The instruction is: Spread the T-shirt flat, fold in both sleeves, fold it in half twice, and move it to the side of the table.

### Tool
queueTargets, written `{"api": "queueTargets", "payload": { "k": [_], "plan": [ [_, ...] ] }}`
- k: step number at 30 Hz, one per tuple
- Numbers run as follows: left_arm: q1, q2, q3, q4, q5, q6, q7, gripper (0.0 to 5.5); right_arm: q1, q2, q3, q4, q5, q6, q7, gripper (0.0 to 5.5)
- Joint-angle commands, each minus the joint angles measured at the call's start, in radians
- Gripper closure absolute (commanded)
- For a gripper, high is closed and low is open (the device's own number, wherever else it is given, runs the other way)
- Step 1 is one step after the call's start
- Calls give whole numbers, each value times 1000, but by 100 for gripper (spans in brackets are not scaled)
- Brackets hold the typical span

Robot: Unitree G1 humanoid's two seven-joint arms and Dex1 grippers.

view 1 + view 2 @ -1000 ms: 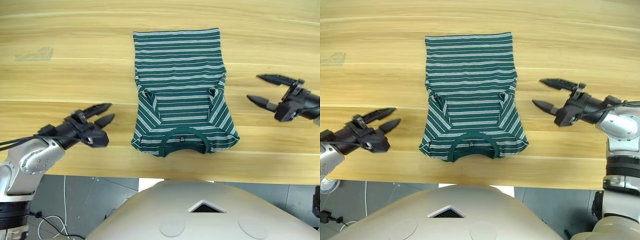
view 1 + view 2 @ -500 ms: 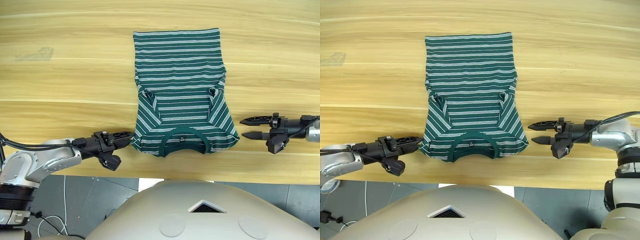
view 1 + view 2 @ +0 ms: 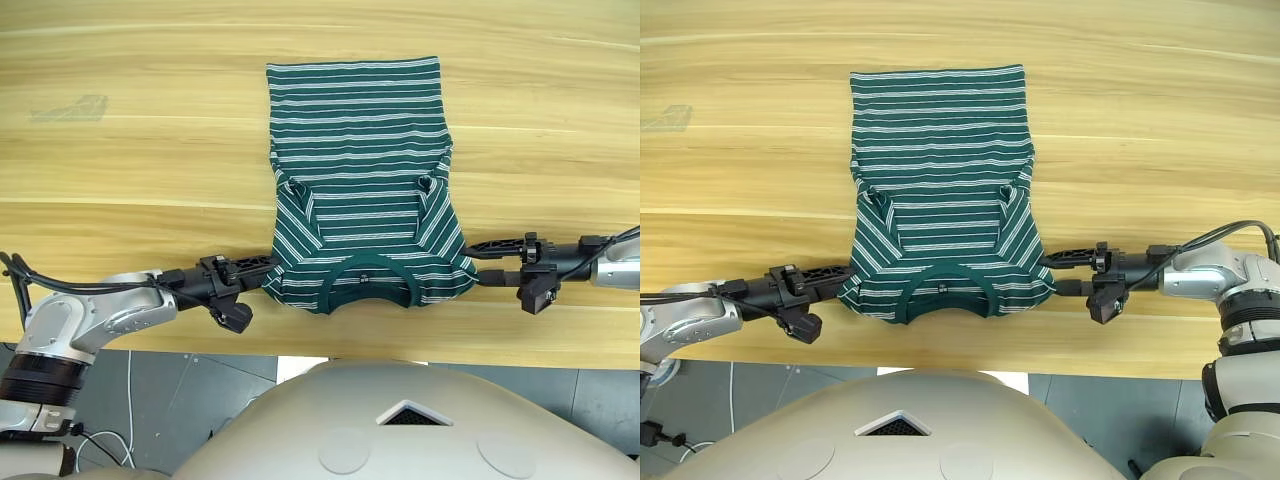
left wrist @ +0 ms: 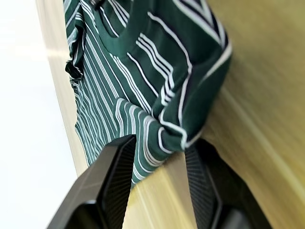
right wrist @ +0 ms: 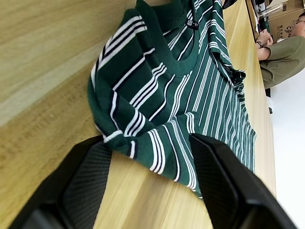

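Wood table (image 3: 130, 190), striped green T-shirt (image 3: 360, 160) lying mid-table, sleeves tucked in, collar end nearest the robot. L gripper (image 3: 262, 266) at shirt's left collar corner, R gripper (image 3: 472, 262) at its right corner. Both have fingers spread, straddling the fabric, not clamped.

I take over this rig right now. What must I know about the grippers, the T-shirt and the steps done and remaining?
Left gripper: open, fingers straddling the near left corner of the T-shirt, by the collar.
Right gripper: open, straddling the near right corner.
T-shirt lies flat on the table, collar toward the robot.
Done: spread, both sleeves folded in.
Left: grip the corners, fold in half twice, move it to the table's side.
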Motion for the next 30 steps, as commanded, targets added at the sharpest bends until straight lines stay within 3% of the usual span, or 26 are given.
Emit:
{"api": "queueTargets", "payload": {
  "k": [1, 9, 13, 17, 20, 23, 26, 30],
  "plan": [
    [-5, -1, -40, 27, 40, 2, -5, 397, -14, 15, 37, -1, -23, 28, -4, 316],
    [-30, 9, -68, 52, 55, 7, 17, 544, -13, 14, 102, 18, 35, 74, -20, 481],
    [-31, 17, -70, 59, 57, 6, 25, 550, -16, 9, 159, 28, 116, 111, 5, 547],
    [-14, 27, -69, 63, -23, 21, -16, 550, 9, -17, 272, -12, 357, 227, 139, 547],
    [12, 56, -59, 32, -181, 78, -107, 550, 92, -55, 309, -226, 741, 517, 363, 547],
    [80, 173, 14, -44, -556, 302, -336, 550, 163, -118, 281, -487, 1041, 878, 581, 547],
    [174, 289, 143, -118, -799, 471, -505, 550, 223, -173, 221, -711, 1254, 1198, 654, 547],
    [335, 334, 286, -270, -985, 636, -670, 550, 284, -242, 145, -904, 1412, 1478, 718, 547]
  ]
}}
